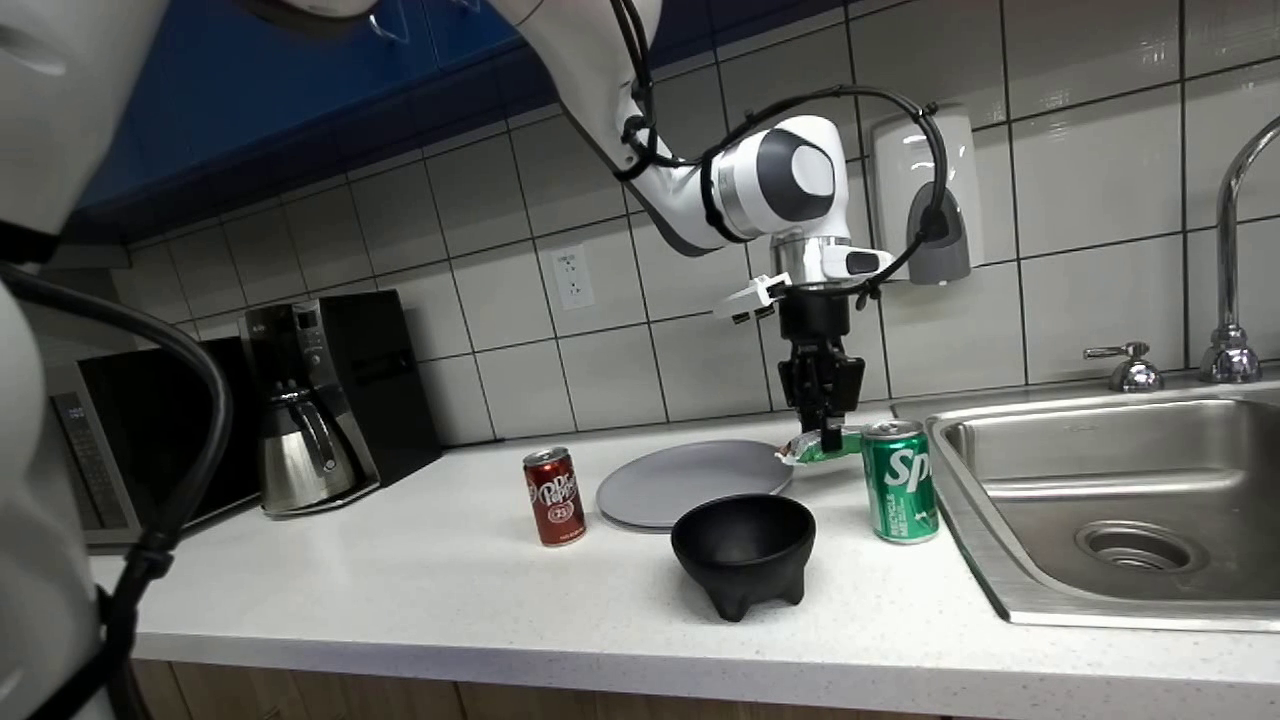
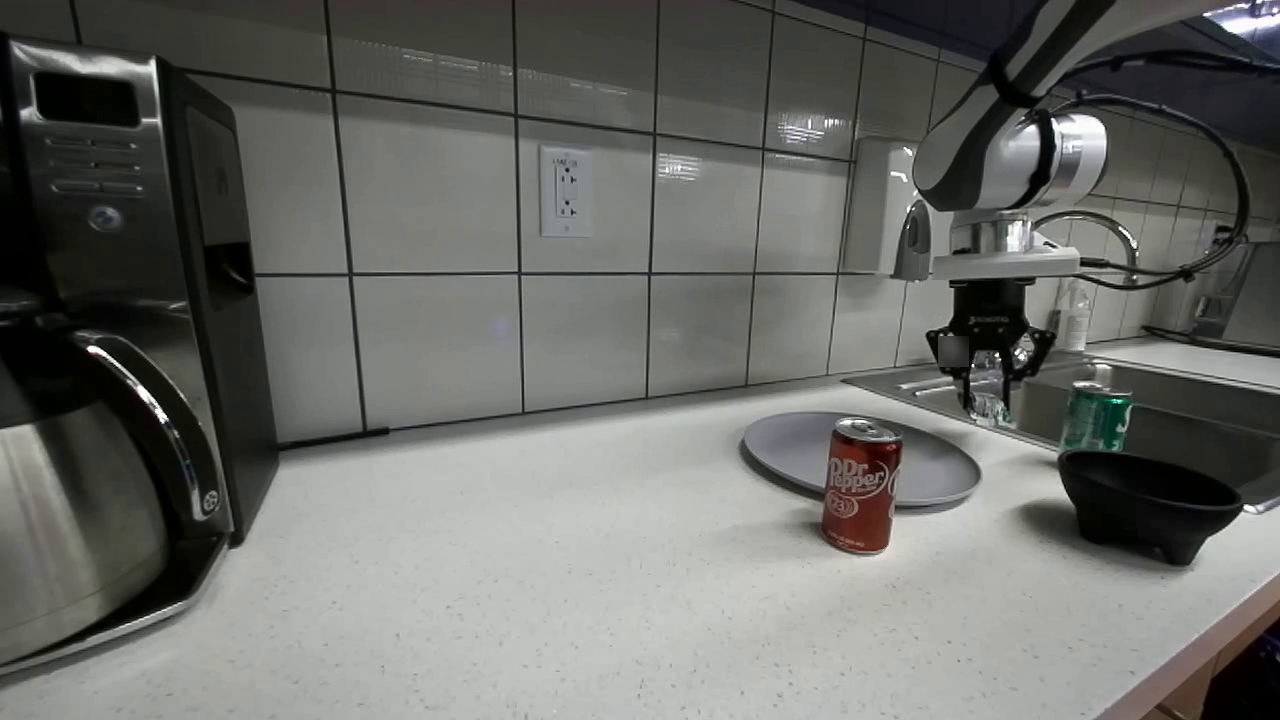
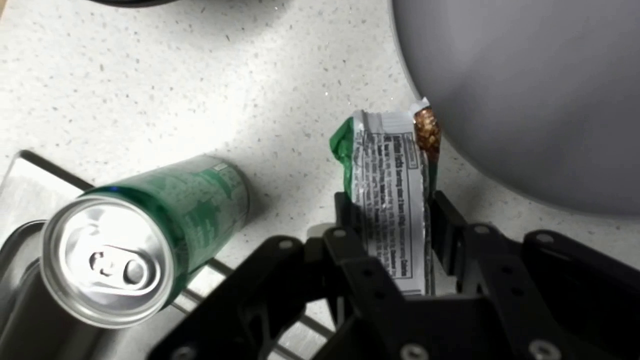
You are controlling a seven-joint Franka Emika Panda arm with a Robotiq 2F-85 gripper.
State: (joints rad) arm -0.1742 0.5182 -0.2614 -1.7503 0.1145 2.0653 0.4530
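The gripper (image 3: 392, 212) pinches a wrapped bar (image 3: 382, 170), one end hidden from me. Wrist view, two o'clock: a cut-off plate (image 3: 540, 100).

My wrist camera looks steeply down past my fingers (image 3: 450, 232) at the surface (image 3: 280, 100), closest of all. In an exterior view the near part of my white arm (image 1: 35, 470) crowds the lens, which faces the tiled wall (image 1: 705, 365) from farther off. In an exterior view with the coffee maker (image 2: 130, 260) close by, the lens looks across the surface at that wall. Both exterior views share the red can (image 2: 862, 490); all three views, the plate (image 1: 690, 480) and green can (image 3: 200, 195).
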